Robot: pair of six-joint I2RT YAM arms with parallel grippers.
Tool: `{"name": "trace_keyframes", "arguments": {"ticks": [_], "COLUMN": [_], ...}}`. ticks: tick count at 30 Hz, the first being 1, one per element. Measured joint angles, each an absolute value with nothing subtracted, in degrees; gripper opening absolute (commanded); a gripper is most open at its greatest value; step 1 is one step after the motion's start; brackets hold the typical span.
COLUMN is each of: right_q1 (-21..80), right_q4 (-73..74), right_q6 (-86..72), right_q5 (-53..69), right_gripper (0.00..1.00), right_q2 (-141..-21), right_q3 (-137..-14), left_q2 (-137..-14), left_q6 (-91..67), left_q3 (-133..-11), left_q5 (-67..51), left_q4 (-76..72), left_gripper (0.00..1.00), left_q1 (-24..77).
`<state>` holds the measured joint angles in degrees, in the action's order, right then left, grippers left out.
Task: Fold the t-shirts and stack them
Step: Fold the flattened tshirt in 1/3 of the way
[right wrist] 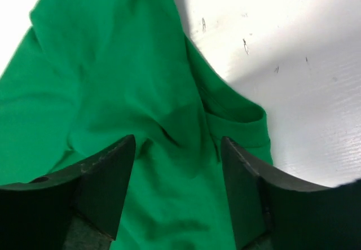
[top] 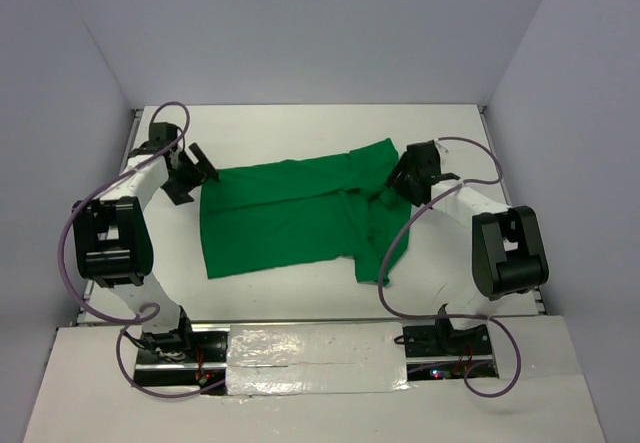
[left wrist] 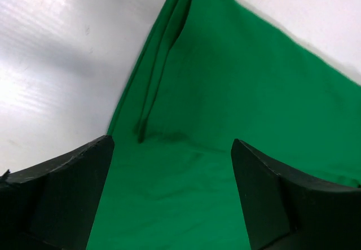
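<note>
A white table (top: 300, 133) sits between pale grey walls (top: 300, 23). The green t-shirt (top: 290, 213) lies lengthwise left to right, sleeves rightward. The left gripper (top: 195, 175) and right gripper (top: 405, 178) gape over its ends, gripping nothing.

A white counter (top: 300, 128) fills the middle of the scene, smooth and faintly glossy, with soft shadows lying on it. Three plain pale grey walls enclose it: a back wall (top: 320, 23) at the far side, a left wall (top: 50, 113) and a right wall (top: 585, 113), both slanting in toward the far corners. Along the near edge runs a strip of crinkled silver tape (top: 310, 348), shiny and uneven. Nearer still lies a flat white board (top: 300, 413) that spans most of the width. Seen from the right wrist camera, the counter carries a few small dark marks (right wrist: 245, 45), scattered on the bare white surface at the right.
</note>
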<state>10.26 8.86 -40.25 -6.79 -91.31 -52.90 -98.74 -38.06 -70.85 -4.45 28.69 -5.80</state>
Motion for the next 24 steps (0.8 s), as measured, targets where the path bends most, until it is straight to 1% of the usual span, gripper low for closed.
{"name": "trace_keyframes", "arguments": {"ticks": [3,6,8,10,15,17,19,24], "right_q1": [10.26,10.24,9.96,9.5,7.42,6.63,5.89,4.97], "right_q4": [9.82,12.38,15.42,16.86,21.69,24.34,26.44,33.08], "right_q6": [-39.92,-38.94,-38.15,-37.34,-35.27,-34.68,-34.15,-32.47], "right_q5": [-7.79,-8.56,-8.75,-8.25,-6.39,-5.69,-4.78,-2.13], "right_gripper": [0.7,0.64,0.6,0.6,0.68,0.72,0.8,0.81], "right_q2": [-90.54,-90.96,-93.34,-97.8,-109.8,-114.61,-119.35,-129.16], "right_q3": [-53.58,-57.23,-63.16,-70.72,-86.65,-91.66,-96.01,-106.34], "left_q2": [-97.89,-96.99,-97.38,-98.83,-108.31,-112.33,-116.01,-120.01], "left_q6": [-38.24,-38.24,-38.28,-38.57,-39.29,-39.29,-39.24,-39.31], "left_q3": [-71.9,-75.79,-79.64,-83.74,-91.09,-91.68,-91.74,-91.29], "left_q5": [-2.5,-1.08,-0.6,-0.23,0.69,0.84,0.82,0.75], "left_q4": [31.79,33.95,34.04,33.85,33.41,33.52,33.95,34.3], "left_gripper": [0.99,0.99,0.99,0.99,0.99,0.99,0.99,0.98], "left_q1": [-5.41,-5.26,-5.15,-5.08,-5.06,-5.06,-5.08,-5.1]}}
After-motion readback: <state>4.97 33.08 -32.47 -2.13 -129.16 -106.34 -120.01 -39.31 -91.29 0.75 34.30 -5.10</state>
